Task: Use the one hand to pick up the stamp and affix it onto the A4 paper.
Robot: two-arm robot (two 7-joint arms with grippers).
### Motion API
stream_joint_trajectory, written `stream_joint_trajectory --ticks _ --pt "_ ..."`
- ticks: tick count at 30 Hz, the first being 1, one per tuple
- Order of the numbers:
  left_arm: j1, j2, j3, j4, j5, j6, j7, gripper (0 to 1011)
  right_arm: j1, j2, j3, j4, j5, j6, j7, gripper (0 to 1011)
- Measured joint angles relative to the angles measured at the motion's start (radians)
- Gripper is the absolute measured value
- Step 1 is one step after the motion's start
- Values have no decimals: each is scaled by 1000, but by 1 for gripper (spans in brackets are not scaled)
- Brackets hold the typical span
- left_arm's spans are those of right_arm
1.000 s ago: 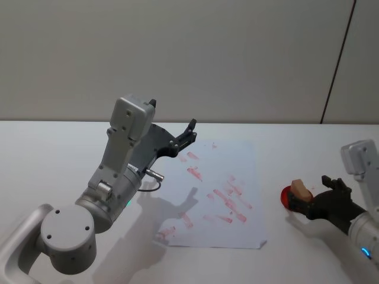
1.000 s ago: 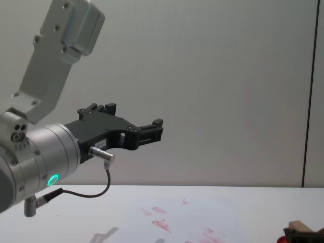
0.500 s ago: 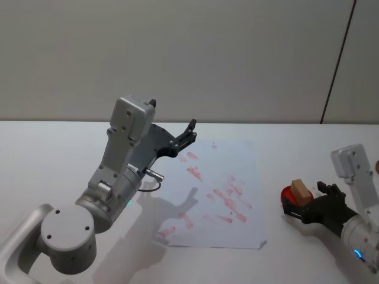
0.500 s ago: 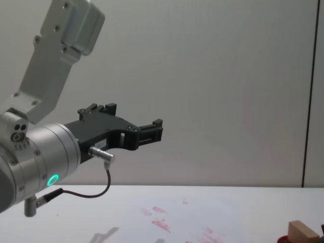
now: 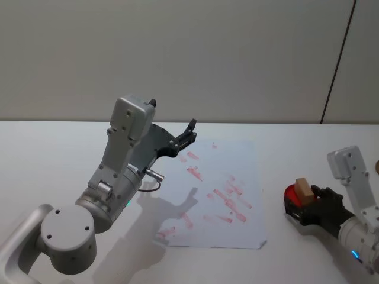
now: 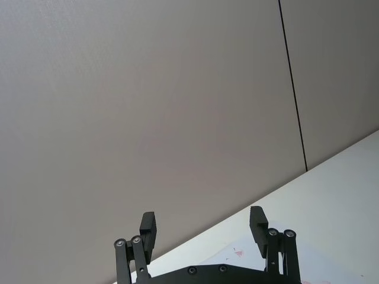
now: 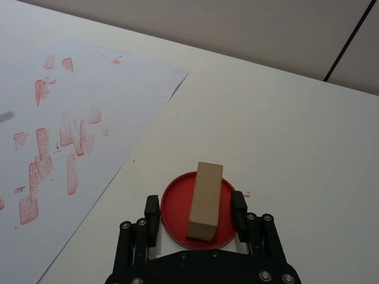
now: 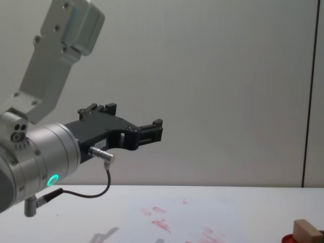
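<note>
My right jaws, closing, straddled the small tan wooden stamp [image 7: 204, 201] upright on the round red pad [image 7: 172, 213] near the white table's [image 5: 296, 254] right edge; closing off-centre could have tipped it. Left jaws hung raised, released

You are looking at a flat red round pad [image 5: 290, 193] lying at the lower right of the head view, resting on a white table [image 5: 47, 148] that is stretching across the lower half of the frame. A plain grey wall [image 5: 189, 53] is rising behind the table, and a thin dark seam [image 5: 338, 62] is running down it at the upper right, slanting slightly.
</note>
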Motion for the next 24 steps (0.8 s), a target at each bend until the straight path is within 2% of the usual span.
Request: stream_joint_trajectory --ticks 3,6,12,16,24 --pt "0 0 0 0 0 0 0 1003 1 -1 0 2 -1 0 0 686" --pt "0 0 0 0 0 0 0 1003 2 -2 -1 4 -2 1 0 565" --pt "0 0 0 0 0 0 0 1003 3 -3 -1 7 -3 1 1 407" --pt "0 0 0 0 0 0 0 1003 3 -3 -2 8 -4 1 1 254" --pt "0 0 0 0 0 0 0 1003 4 -4 -2 9 -4 2 1 225"
